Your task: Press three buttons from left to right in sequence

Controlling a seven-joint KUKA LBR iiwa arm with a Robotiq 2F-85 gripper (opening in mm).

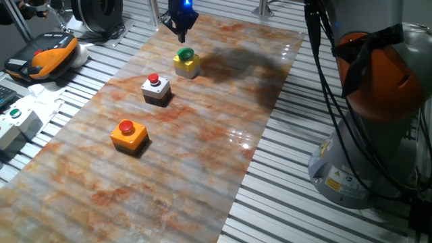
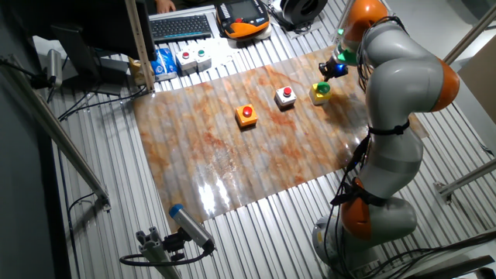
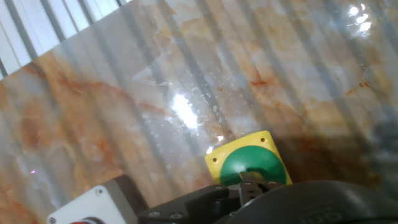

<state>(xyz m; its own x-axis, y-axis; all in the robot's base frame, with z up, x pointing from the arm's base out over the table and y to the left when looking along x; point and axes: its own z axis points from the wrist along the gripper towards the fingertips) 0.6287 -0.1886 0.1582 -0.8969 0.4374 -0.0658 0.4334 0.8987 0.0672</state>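
Note:
Three button boxes stand in a row on the marbled mat. The yellow box with a green cap is farthest from this camera, the grey-white box with a red cap is in the middle, and the orange box with a red cap is nearest. My gripper hangs just above the green cap, a little behind it, with its fingertips together. In the hand view the green cap lies right in front of the fingertips. The grey-white box shows at the lower left. In the other fixed view the gripper is above the yellow box.
A white control box and an orange teach pendant lie left of the mat on the slatted table. The robot's base stands at the right. A keyboard lies behind the mat.

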